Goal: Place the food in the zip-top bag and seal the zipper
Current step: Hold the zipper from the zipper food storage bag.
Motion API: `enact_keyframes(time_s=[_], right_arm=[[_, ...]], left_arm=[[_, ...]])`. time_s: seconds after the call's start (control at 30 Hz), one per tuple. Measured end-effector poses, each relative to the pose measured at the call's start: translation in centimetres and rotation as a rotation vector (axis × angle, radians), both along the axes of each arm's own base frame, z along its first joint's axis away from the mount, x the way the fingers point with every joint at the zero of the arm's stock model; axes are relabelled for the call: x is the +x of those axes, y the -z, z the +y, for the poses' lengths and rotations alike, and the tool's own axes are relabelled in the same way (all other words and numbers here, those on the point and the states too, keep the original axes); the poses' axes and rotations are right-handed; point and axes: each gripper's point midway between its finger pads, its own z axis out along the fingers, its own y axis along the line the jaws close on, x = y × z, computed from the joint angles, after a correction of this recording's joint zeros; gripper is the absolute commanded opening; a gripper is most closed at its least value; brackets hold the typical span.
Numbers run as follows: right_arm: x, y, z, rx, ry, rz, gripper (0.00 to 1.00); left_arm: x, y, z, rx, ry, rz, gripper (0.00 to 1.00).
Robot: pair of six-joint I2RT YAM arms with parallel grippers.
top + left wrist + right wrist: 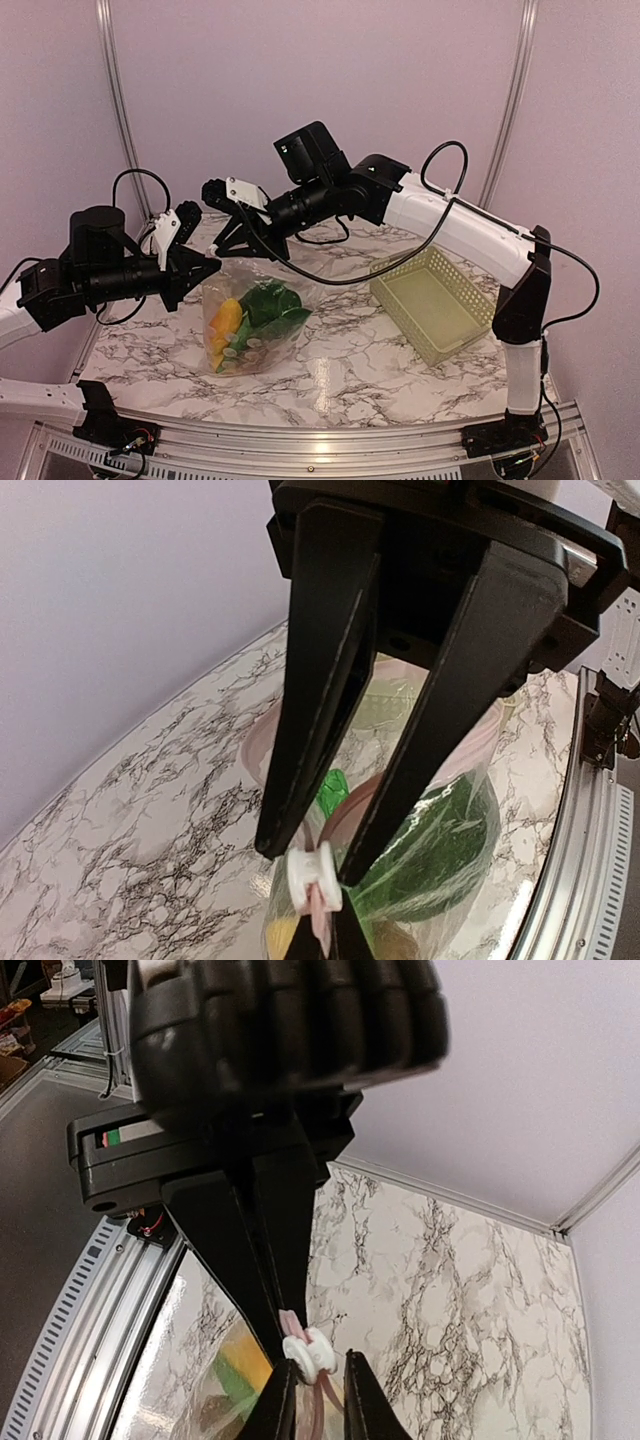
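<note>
**Operator:** Where do we locate the zip-top bag (232, 283)?

**Inspector:** We locate it on the front left part of the table (360, 350). Its bottom rests on the marble top and its top edge is held up between the two arms. The pale green basket (400, 318) stands well apart from it, on the right.

**Operator:** Where is the food (250, 328)?

**Inspector:** It is inside the bag. Through the plastic we identify the leafy vegetable (272, 305) on the right and the orange-yellow piece (226, 318) on the left. The smaller pieces beneath them are too blurred for us to separate.

**Operator:** What do we record for the left jaws?

**Inspector:** Clenched. They taper together onto the zipper (325, 1400), with their tips at the white slider (314, 877).

**Operator:** And the right jaws?

**Inspector:** They stand close together, one on each side of the pinkish zipper strip. In the right wrist view they sit just below the slider. A narrow gap shows on each side of the strip, so we cannot tell whether they pinch it.

**Operator:** Do we record the zipper as sealed?

**Inspector:** Not along its full length. In the left wrist view the two sides of the strip spread apart beyond the slider into an open loop.
</note>
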Motion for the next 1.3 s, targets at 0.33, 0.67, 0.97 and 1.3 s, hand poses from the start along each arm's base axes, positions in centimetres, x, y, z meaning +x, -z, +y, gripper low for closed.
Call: enact_keyframes(time_s=[0.33, 0.67, 0.97, 1.3], right_arm=[[-0.14, 0.08, 0.03, -0.002, -0.009, -0.016, 0.0], [-0.46, 0.09, 0.16, -0.002, -0.015, -0.019, 0.0], [-0.4, 0.12, 0.15, -0.003, -0.011, -0.018, 0.17], [-0.42, 0.13, 0.16, -0.005, -0.005, -0.003, 0.27]], left_arm=[[0.32, 0.09, 0.01, 0.003, -0.014, -0.001, 0.08], [0.52, -0.13, 0.58, -0.017, -0.049, -0.008, 0.0], [0.52, -0.19, 0.31, -0.024, -0.04, -0.009, 0.0], [0.52, -0.19, 0.14, -0.014, -0.027, -0.024, 0.0]])
